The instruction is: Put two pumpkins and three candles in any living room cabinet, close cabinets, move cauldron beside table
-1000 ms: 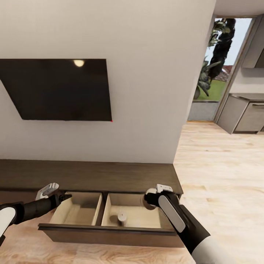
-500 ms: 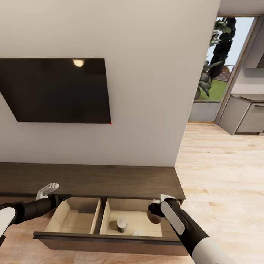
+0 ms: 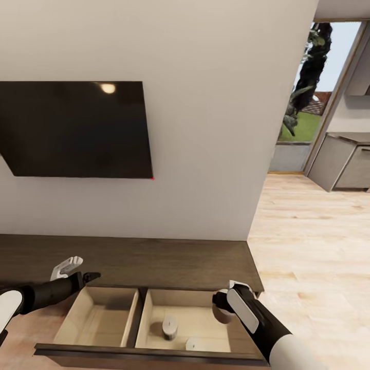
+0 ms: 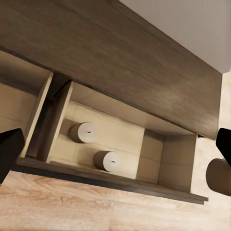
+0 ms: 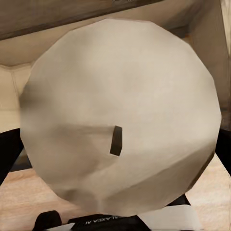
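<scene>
**Head view: third candle held above the open drawer**

Head view shows first the pale wall [image 3: 205,128] with the dark screen [image 3: 77,128] on it, and under them the long dark cabinet [image 3: 128,257] standing on the wood floor [image 3: 308,246]. Its drawer [image 3: 103,321] is pulled out toward the robot and has two beige compartments. The left compartment looks empty. In the right one there are two candles: one candle [image 3: 170,326] stands about in the middle, and another candle [image 3: 193,344] stands nearer to the front edge. The left wrist view shows both of them side by side, apart from each other.

The right pincer [image 3: 222,311] hangs over the right part of this same compartment and is closed on the third candle [image 5: 120,130], whose round end with a short dark wick faces the right wrist camera. The left pincer [image 3: 85,277] is at the far left corner of the drawer; its black fingers seem spread and hold nothing.

I judge the candle to be light, stiff and rather smooth, so it can slip or roll. The best hold is across the round side, near the middle. It should be lowered close to the drawer bottom, clear of the other two, before release.
</scene>
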Robot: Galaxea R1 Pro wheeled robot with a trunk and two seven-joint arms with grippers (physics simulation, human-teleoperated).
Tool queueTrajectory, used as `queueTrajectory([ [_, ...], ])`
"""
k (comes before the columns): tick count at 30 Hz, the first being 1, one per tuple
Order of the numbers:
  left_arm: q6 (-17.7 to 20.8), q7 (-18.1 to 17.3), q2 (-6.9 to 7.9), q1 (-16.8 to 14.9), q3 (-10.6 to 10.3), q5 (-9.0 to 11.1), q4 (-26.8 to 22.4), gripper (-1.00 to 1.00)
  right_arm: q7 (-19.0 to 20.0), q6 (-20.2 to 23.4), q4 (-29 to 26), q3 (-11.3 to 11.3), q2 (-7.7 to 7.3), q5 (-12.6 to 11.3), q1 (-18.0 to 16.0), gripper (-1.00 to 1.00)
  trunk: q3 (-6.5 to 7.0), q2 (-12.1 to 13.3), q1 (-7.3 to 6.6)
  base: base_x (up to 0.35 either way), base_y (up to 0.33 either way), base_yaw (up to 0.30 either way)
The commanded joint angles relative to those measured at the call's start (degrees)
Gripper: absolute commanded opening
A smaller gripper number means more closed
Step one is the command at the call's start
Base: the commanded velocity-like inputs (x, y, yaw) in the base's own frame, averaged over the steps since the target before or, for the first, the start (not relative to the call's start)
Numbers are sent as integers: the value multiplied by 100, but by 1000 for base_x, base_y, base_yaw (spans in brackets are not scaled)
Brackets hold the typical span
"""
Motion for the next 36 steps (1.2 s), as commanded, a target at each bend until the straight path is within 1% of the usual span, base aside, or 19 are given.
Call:
queueTrajectory([
  [1, 23, 55, 1, -5, 2, 60, -5, 100, -54, -15, 51, 18, -1, -59, -11, -100, -7, -6, 3, 141, -50, 0],
  [7, 24, 50, -4, -5, 2, 60, -5, 100, -54, -28, 195, 18, 0, -62, -21, -100, -7, -6, 3, 49, -18, 0],
  [16, 26, 49, -8, -5, 9, 62, -5, 100, -54, -37, 213, 18, -4, -61, -21, -100, -7, -6, 3, 2, -1, 0],
  [20, 26, 49, -8, -5, 11, 65, -5, 100, -31, -37, 213, 18, -7, -56, -21, -100, -79, -166, 91, 0, 0, 0],
  [22, 26, 44, -5, -5, 11, 80, -5, 100, 69, -38, 213, 18, -8, -46, -21, -100, -115, -246, 135, 0, 0, 0],
  [24, 29, 42, 1, -5, 11, 208, -5, 100, 190, -38, 213, 18, -8, -25, -21, -100, -151, -327, 179, 0, 0, 0],
  [25, 32, 41, 10, -5, 11, 384, -5, 100, 242, -38, 213, 18, -8, -20, -21, -100, -169, -367, 201, 0, 0, 0],
  [27, 38, 41, 23, -5, 10, 591, -5, 100, 275, -38, 211, 18, -8, -19, -21, -100, -205, -447, 245, 0, 0, 0],
  [29, 41, 41, 30, -5, 11, 687, -5, 100, 288, -38, 207, 18, -8, -20, -21, -100, -240, -527, 289, 0, 0, 0],
  [34, 51, 41, 40, -3, 9, 804, -5, 100, 297, -38, 197, 18, -8, -19, -21, -100, -330, -728, 399, 0, 0, 0],
  [36, 52, 40, 48, 1, 10, 914, -5, 100, 297, -38, 198, 18, -10, -19, -21, -100, -366, -808, 443, 0, 0, 0],
])
